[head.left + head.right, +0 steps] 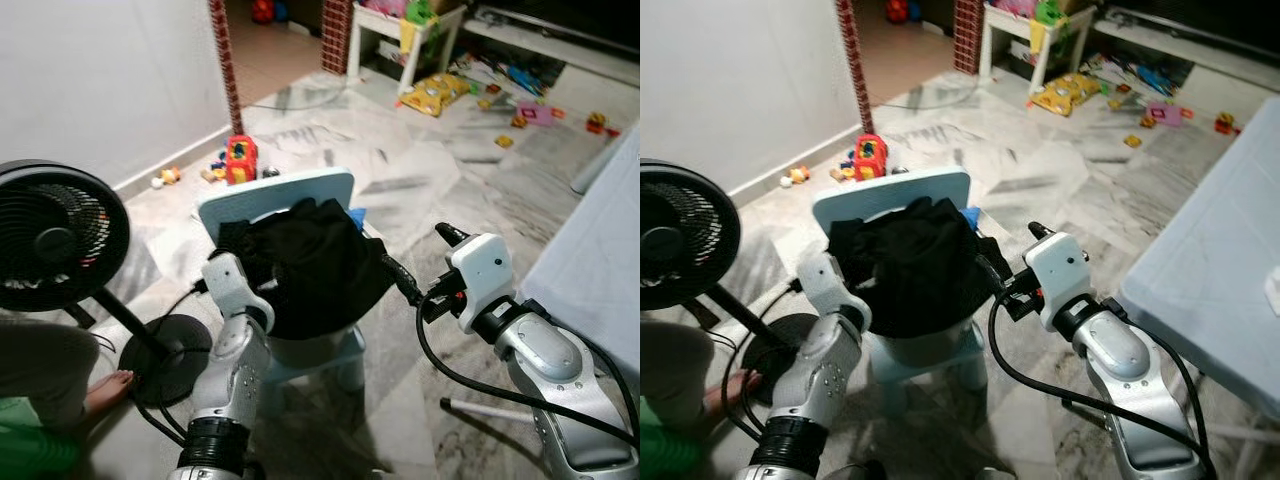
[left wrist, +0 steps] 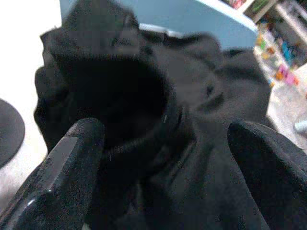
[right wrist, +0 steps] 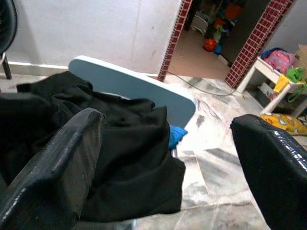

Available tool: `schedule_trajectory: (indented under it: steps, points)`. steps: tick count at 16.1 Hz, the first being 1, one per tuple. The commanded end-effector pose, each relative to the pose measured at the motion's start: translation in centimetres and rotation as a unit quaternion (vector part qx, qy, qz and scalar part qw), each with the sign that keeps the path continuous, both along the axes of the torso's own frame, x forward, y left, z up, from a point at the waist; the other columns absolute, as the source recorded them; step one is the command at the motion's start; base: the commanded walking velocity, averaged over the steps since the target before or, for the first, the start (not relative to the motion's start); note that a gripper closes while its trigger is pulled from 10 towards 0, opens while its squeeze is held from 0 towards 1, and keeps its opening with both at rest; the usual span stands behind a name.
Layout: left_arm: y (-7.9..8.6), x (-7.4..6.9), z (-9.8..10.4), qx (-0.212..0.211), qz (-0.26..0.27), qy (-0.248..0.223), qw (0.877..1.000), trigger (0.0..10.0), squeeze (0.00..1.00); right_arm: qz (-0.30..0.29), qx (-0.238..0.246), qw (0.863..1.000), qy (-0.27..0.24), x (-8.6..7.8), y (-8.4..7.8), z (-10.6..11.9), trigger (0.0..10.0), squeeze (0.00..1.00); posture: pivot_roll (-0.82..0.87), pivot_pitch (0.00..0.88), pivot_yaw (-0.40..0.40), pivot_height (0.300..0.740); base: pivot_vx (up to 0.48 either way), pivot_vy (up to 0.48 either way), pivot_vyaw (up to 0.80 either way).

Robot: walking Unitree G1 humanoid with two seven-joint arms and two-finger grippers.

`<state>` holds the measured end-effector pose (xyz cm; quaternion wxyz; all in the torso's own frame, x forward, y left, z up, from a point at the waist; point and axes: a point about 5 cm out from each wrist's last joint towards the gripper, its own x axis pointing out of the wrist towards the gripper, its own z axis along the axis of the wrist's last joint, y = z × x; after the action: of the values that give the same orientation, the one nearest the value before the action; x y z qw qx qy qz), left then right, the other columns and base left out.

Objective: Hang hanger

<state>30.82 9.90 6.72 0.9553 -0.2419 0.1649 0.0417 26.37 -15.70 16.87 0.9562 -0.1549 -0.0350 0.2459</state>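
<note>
A black garment (image 1: 310,265) lies heaped over a pale tub on the seat of a small light-blue chair (image 1: 275,192). A bright blue piece (image 3: 176,135) pokes out from under it by the chair's back; I cannot tell what it is. My left gripper (image 2: 163,158) is at the garment's left side, open, with the bunched cloth right in front of its fingers (image 2: 72,158). My right gripper (image 3: 168,158) is open at the garment's right edge, one finger (image 1: 398,275) close against the cloth. No hanger can be made out.
A black standing fan (image 1: 50,235) is close on the left, with a person's bare foot (image 1: 105,388) beside its base (image 1: 165,355). A pale blue bed or table (image 1: 590,250) fills the right. Toys (image 1: 240,158) are scattered on the marble floor behind the chair.
</note>
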Motion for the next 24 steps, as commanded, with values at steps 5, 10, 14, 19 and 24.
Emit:
schedule_trajectory:
  steps: [5, 10, 14, 19, 24]
  points:
    - [0.5, -3.8, -0.7, -0.013, 0.015, 0.011, 1.000, 10.0, 0.00, 0.009, 0.001, 1.000, 0.002, 0.2, 0.4, 0.1, 10.0, 0.00, -0.21, 0.191, -0.023, 0.740, 0.000, 0.000, 0.00]
    - [5.2, -7.1, 0.9, 0.053, 0.018, -0.010, 0.998, 10.0, 0.00, 0.033, 0.040, 0.998, 0.024, 0.9, 2.0, -0.5, 10.0, 0.00, -0.13, 0.171, -0.034, 0.740, 0.000, 0.000, 0.00]
    - [5.9, -7.9, 1.6, 0.068, 0.008, -0.025, 0.997, 10.0, 0.00, 0.051, 0.045, 0.998, 0.015, 1.6, 2.9, -0.6, 10.0, 0.00, -0.09, 0.153, -0.032, 0.740, 0.000, 0.000, 0.00]
    - [4.7, -6.9, 2.3, 0.065, -0.019, -0.040, 0.997, 10.0, 0.00, 0.051, 0.043, 0.998, 0.008, 1.5, 2.7, -0.6, 10.0, 0.00, -0.12, 0.139, -0.015, 0.740, 0.000, -0.205, 0.64]
    - [4.2, -6.4, 2.3, 0.057, -0.025, -0.041, 0.997, 10.0, 0.00, 0.046, 0.036, 0.998, 0.008, 1.2, 2.0, -0.7, 10.0, 0.00, -0.13, 0.135, -0.026, 0.740, 0.000, -0.415, 0.50]
